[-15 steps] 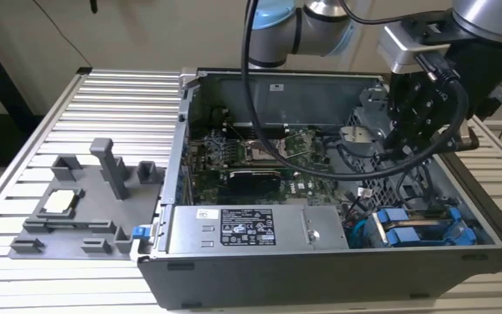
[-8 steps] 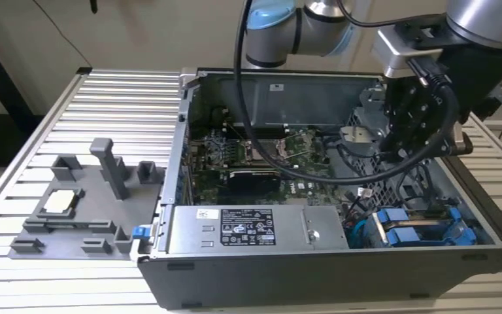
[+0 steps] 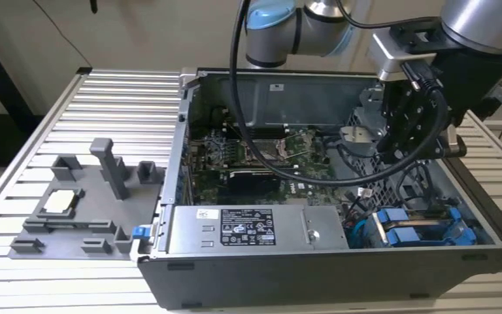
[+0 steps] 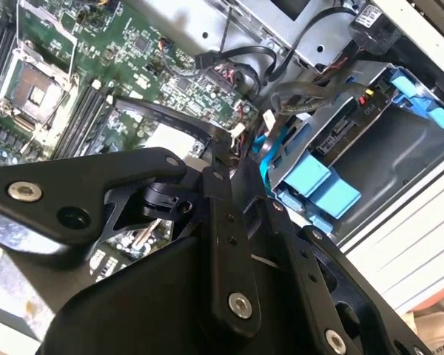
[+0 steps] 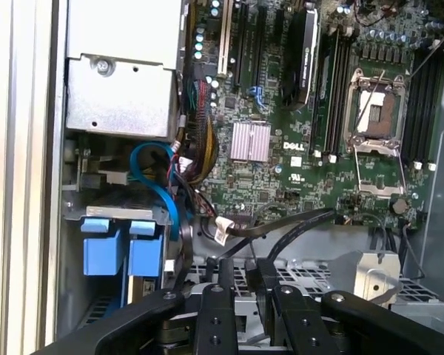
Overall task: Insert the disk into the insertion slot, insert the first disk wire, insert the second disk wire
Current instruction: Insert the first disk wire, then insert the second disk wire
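The tool, fingers drawn together on nothing I can make out, hangs over the case above the blue-framed disk, which lies below it in the insertion slot.

A ribbed aluminium table of parallel slats carries 2 things. The open computer case lies on its side on the slats. Just beside the case, on the exterior view's left, a grey fixture tray rests flat on the table, with 1 tall post and several low blocks.
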`<action>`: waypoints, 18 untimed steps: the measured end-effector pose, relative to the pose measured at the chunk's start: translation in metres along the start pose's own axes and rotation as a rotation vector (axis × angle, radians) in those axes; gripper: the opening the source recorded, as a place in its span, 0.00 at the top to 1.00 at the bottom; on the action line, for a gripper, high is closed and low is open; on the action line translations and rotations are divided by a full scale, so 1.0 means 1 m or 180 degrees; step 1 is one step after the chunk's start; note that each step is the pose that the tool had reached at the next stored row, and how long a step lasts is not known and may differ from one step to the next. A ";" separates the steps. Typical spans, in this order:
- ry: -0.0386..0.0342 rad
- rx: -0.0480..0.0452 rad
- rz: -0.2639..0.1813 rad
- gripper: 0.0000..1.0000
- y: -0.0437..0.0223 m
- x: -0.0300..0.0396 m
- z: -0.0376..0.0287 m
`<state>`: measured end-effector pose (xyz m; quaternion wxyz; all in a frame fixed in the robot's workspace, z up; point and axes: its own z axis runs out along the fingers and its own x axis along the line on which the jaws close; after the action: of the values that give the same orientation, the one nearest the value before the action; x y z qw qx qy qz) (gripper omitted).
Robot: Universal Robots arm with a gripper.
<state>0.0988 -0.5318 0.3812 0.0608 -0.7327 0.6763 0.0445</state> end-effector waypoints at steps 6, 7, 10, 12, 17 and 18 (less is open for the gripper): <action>-0.0085 0.0011 0.0002 0.73 0.0001 0.0006 0.0045; -0.0090 0.0012 0.0003 0.73 0.0001 0.0008 0.0052; -0.0104 0.0014 0.0002 0.73 0.0002 0.0010 0.0070; -0.0107 0.0015 0.0002 0.73 0.0002 0.0010 0.0072; -0.0109 0.0015 0.0002 0.82 0.0002 0.0011 0.0073; -0.0109 0.0015 0.0002 0.82 0.0002 0.0011 0.0073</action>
<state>0.0988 -0.5318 0.3738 0.0740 -0.7315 0.6756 0.0555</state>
